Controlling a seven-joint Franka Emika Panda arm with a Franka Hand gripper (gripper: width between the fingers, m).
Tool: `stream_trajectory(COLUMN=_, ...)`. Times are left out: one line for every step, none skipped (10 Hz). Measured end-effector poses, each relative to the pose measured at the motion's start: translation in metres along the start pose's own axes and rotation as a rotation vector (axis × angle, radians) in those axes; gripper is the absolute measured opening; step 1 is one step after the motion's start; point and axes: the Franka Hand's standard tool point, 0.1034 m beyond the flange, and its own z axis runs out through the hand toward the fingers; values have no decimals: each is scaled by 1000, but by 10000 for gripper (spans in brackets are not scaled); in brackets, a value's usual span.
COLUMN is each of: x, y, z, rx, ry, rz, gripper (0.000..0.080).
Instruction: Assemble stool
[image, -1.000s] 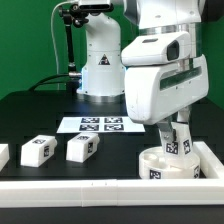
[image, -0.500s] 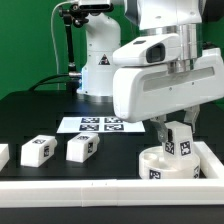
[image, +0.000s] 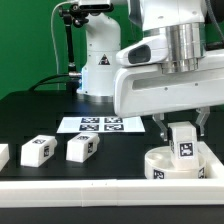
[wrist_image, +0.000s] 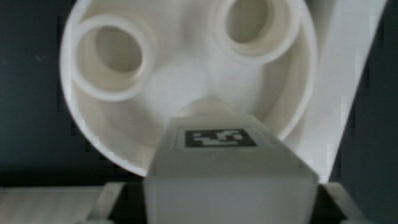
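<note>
The round white seat disc (image: 173, 163) lies at the exterior view's right, against the white border rails. A white blocky leg (image: 183, 141) with a marker tag stands upright on the seat, and my gripper (image: 182, 128) is shut on it from above. In the wrist view the same leg (wrist_image: 219, 160) fills the foreground between my fingers, above the seat (wrist_image: 151, 110) with its two round holes. Two more loose legs (image: 38, 150) (image: 82, 148) lie on the black table at the exterior view's left.
The marker board (image: 98, 124) lies flat behind the legs. A white border rail (image: 70, 188) runs along the front and another rail (image: 214, 160) up the right side. A further white piece (image: 3, 155) shows at the left edge.
The wrist has turned while holding the leg on the seat; the leg's tag now faces the camera squarely and the seat has shifted slightly to the exterior view's right.
</note>
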Motion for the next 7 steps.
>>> stream_trajectory(x=1, y=0, z=0, rx=2, ry=2, rz=58, gripper=340)
stream_trajectory(x=1, y=0, z=0, rx=2, ry=3, rz=107, gripper=340)
stream_trajectory(x=1, y=0, z=-1, rx=2, ry=5, rz=172, gripper=340)
stream_trajectory(x=2, y=0, z=-1, rx=3, ry=6, rz=228, gripper=340)
stream_trajectory(x=2, y=0, z=-1, rx=4, ry=7, rz=277, gripper=340)
stream_trajectory(x=3, y=0, z=-2, rx=5, ry=9, rz=346, gripper=340)
stream_trajectory(x=3, y=1, z=-2, rx=10, ry=10, rz=410, gripper=340)
